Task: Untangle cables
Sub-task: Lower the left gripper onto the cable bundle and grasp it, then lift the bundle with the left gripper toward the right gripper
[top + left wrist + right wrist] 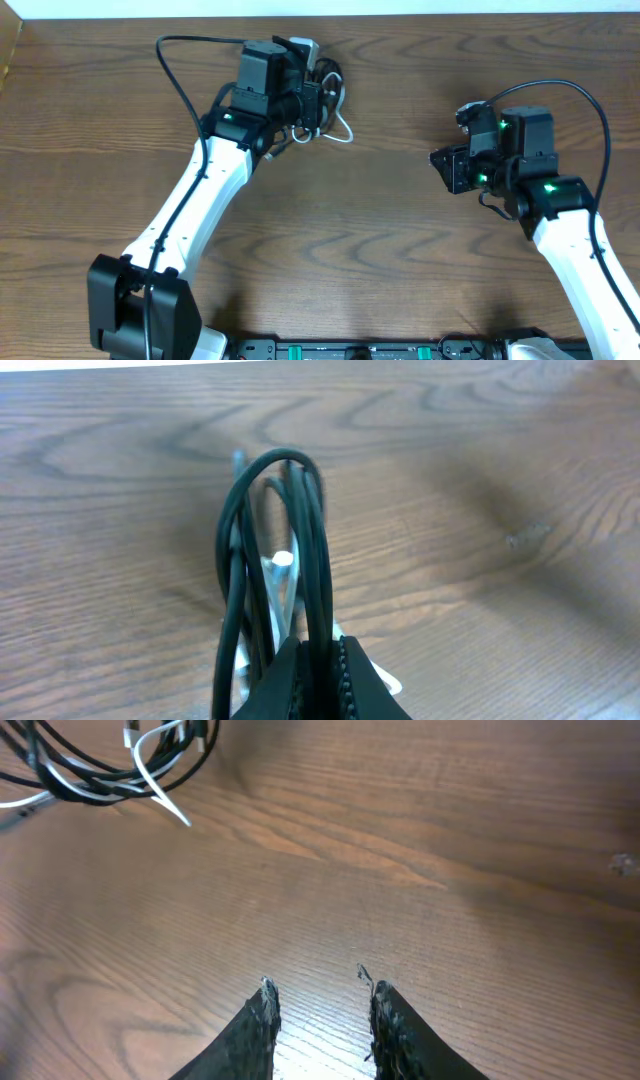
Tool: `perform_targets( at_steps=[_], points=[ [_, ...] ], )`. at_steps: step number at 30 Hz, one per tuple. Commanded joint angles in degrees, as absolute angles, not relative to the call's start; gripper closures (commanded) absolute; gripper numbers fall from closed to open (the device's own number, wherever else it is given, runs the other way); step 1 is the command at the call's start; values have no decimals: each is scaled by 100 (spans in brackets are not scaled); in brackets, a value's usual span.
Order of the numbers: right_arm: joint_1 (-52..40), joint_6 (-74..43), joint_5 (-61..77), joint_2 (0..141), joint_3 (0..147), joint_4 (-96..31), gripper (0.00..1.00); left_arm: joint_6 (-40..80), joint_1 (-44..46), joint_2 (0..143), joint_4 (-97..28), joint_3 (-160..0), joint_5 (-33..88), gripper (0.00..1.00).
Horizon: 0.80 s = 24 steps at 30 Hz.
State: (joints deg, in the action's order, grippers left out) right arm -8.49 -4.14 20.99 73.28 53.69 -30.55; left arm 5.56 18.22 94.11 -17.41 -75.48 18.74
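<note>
You will find the tangle toward the far edge of the table [380,250], left of centre, at the left gripper [320,645]. That gripper's two dark fingers are pressed together on a strand of the black cables [300,510]. These are thin, round, glossy cords that rise from the fingers in narrow upright loops in the left wrist view. The white cable [281,572] is smooth and pale, with a small plug end showing. It threads through those loops behind the black cords (which cord passes over which cannot be told there). From overhead, one white loop sticks out of the bundle toward the right gripper [315,990], while the black loops bunch against the left gripper's far side. In the right wrist view the bundle is a loose knot of black curves with the white cord bent sharply across it. Whether it touches the wood or hangs just above it cannot be told. The right gripper sits well apart from the tangle over bare tabletop, its fingers spread with nothing between them, their tips rough and frayed at the edges. The table surface is brown wood with wavy grain and a dull sheen.
</note>
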Motion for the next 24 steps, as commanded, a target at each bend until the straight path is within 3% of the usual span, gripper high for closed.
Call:
perform_targets(
  at_steps=[1, 6, 16, 24],
  points=[
    [-873, -379, 2091, 7616, 5463, -2904, 76, 456, 2021, 9651, -1769, -7605, 1852, 93],
    [-873, -266, 2093, 7808, 5463, -2237, 71, 458, 2209, 9762, -1763, -7605, 1855, 93],
    [-998, -117, 2115, 7865, 5463, -1146, 40, 589, 2829, 9677, -1765, -7623, 1881, 93],
    [-1090, -69, 2108, 7878, 5463, -1057, 37, 587, 3157, 9476, -1782, -7806, 1876, 93]
  ],
)
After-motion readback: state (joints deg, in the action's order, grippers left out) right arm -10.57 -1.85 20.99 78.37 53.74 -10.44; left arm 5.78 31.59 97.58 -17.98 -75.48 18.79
